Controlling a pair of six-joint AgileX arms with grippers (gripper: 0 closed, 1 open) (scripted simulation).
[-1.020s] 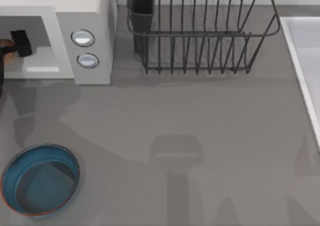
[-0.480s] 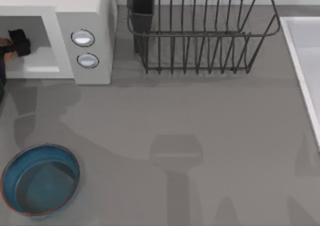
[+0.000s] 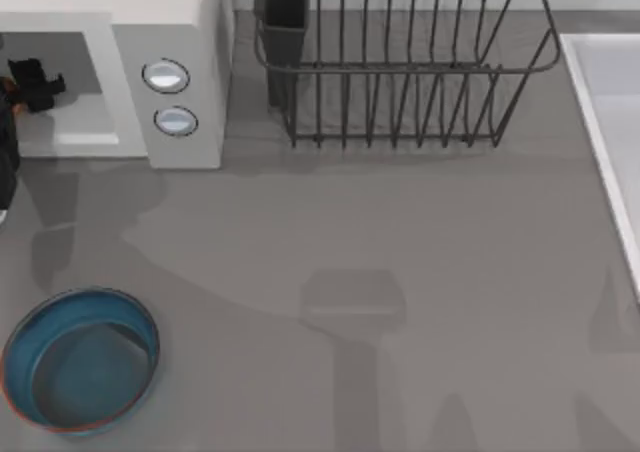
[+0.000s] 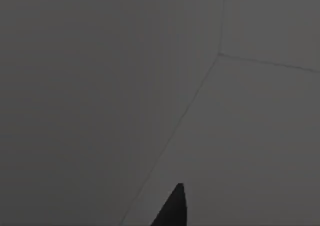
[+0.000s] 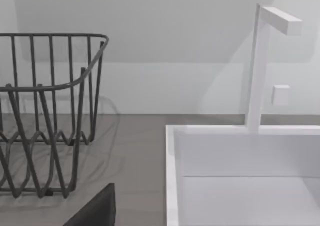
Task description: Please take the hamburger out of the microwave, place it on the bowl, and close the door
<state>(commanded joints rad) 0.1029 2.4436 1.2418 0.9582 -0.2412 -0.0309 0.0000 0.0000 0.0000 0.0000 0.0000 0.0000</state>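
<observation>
Left gripper (image 3: 30, 82): at the far left, inside the open cavity of the microwave (image 3: 185, 32); a sliver of orange sits against its dark fingers at the frame edge, probably the hamburger, but I cannot tell whether my fingers are apart or clamped on it. Left wrist view: bare grey inner walls with one dark fingertip (image 4: 172, 208). Bowl (image 3: 20, 412): front left of the table, well apart from the microwave, with nothing in it. Door: I cannot make it out. Dish rack (image 3: 400, 72): behind the table's middle, untouched. Sink (image 5: 240, 156): at the right edge. Right arm: parked near the sink. Status, as I judge it: retrieval under way; placing in the bowl and shutting the door both outstanding.
</observation>
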